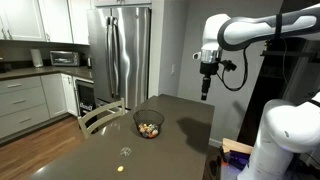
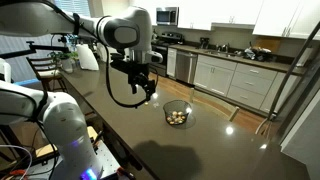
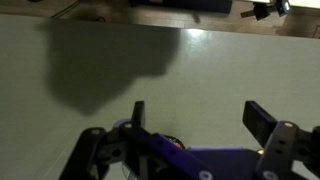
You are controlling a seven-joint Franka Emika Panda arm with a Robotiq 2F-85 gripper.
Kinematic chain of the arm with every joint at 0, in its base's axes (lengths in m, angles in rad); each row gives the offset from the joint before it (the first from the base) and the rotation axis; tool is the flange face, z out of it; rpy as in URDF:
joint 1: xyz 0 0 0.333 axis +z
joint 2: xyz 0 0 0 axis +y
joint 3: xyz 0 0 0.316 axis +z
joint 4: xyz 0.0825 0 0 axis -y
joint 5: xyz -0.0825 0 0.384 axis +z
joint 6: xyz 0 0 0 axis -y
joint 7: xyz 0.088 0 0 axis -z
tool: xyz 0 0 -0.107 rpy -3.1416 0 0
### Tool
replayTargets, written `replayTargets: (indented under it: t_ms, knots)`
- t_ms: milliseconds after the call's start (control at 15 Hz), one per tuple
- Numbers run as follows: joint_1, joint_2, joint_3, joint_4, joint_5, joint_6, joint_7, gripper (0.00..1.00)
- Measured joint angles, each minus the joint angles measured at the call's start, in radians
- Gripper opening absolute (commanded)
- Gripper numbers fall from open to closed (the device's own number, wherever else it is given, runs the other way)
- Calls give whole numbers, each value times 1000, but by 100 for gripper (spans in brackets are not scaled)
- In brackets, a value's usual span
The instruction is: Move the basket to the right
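- The gripper [image 1: 206,92] hangs high over the table [image 1: 185,112], jaws spread, with open air beneath it.
- The basket [image 1: 149,124] stands alone mid-table, with bare surface all round it in both exterior views.
- A chair [image 1: 100,118] crowds one edge.
- A small pale bit [image 1: 125,151] lies toward the near edge.

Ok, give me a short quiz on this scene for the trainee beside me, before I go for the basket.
1. True or false: the claw is shut on the small round dark wire-mesh basket.
2. What lies in the basket? A: small round yellowish and pale items. B: a folded cloth. C: nothing.
3. Fill in: in the wrist view the claw's fingers stand ____, with nothing held between them.

Key: 1 false, the claw hangs in the air apart from the basket. 2 A. 3 apart.
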Motion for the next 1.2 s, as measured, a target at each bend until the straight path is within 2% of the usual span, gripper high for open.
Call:
replayTargets:
  t_ms: [800,1200]
  knots:
    - [0,0,0,0,0,1,0,100]
    - [27,73,3,21,15,102,2,100]
